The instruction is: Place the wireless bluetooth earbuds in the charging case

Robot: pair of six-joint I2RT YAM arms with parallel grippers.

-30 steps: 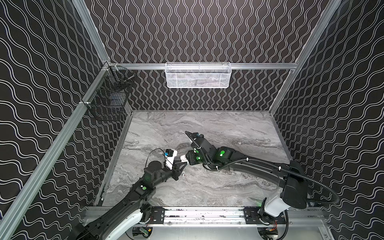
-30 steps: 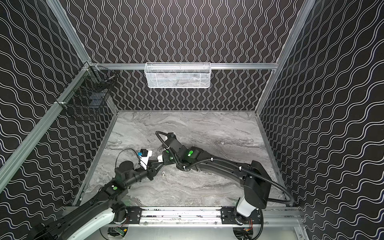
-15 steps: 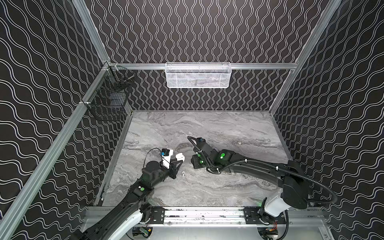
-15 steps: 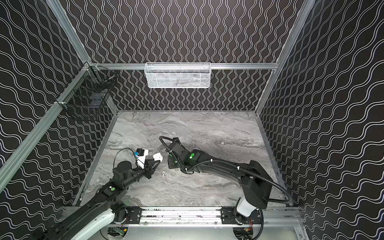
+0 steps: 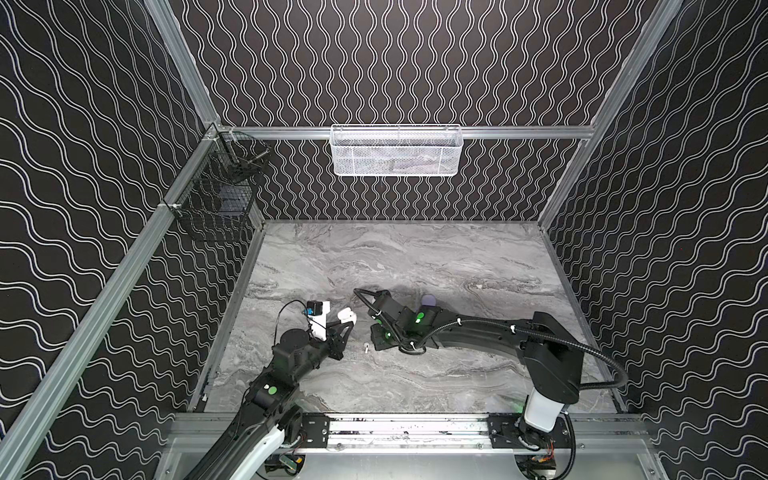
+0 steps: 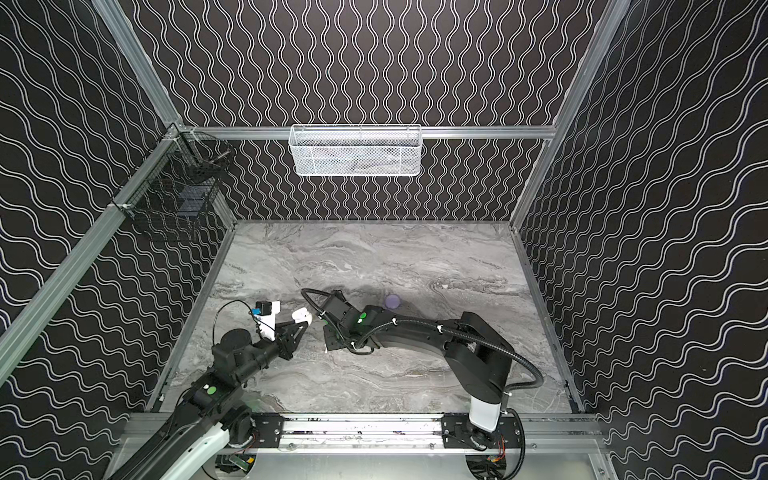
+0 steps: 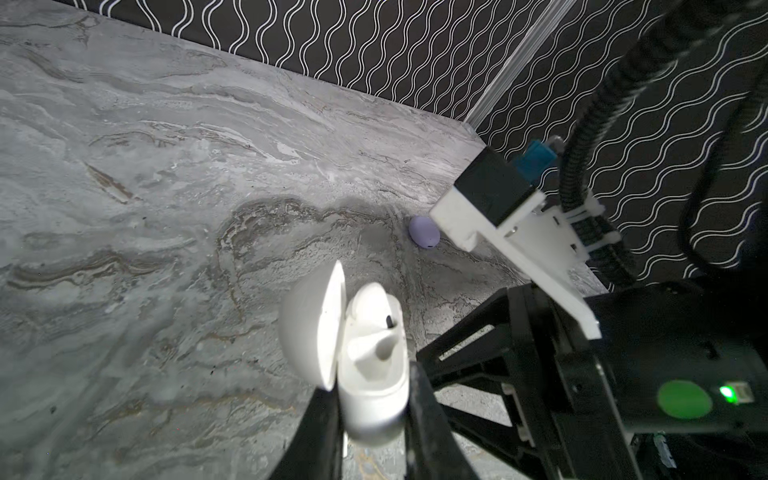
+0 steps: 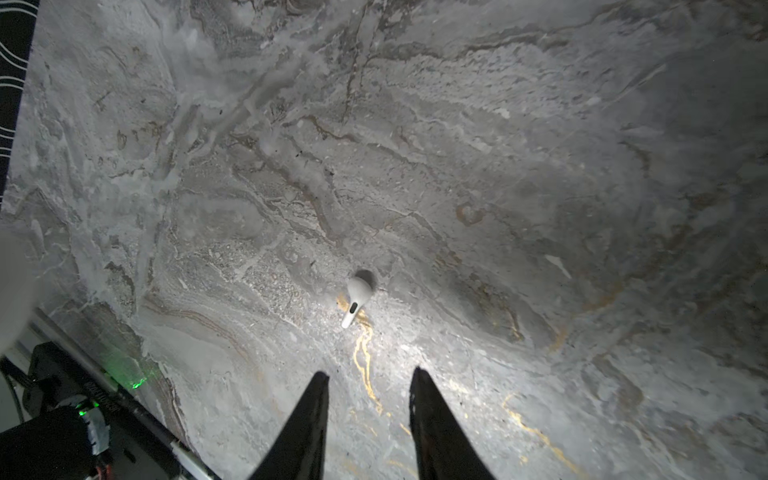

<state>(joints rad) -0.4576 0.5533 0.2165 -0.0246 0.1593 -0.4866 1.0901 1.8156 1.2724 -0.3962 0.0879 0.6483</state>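
Observation:
My left gripper (image 7: 372, 386) is shut on a white charging case (image 7: 374, 374) and holds it off the table with its lid (image 7: 316, 328) swung open; both top views show the case (image 5: 347, 314) (image 6: 302, 316). What looks like a white earbud (image 7: 374, 299) sits in one socket. A second white earbud (image 8: 357, 297) lies alone on the marble (image 5: 366, 347), just ahead of my right gripper (image 8: 370, 372). That gripper is open, empty and pointed down at the table (image 5: 379, 338).
A closed lilac case (image 5: 428, 300) (image 7: 424, 232) lies on the marble behind the right wrist. A white mesh basket (image 5: 397, 150) hangs on the back wall, and a black wire basket (image 5: 220, 199) on the left wall. Patterned walls enclose the table.
My right gripper has pulled away from the white case and dropped toward the table. A white earbud now lies on the marble between the arms. The left gripper has drawn back slightly with the case.

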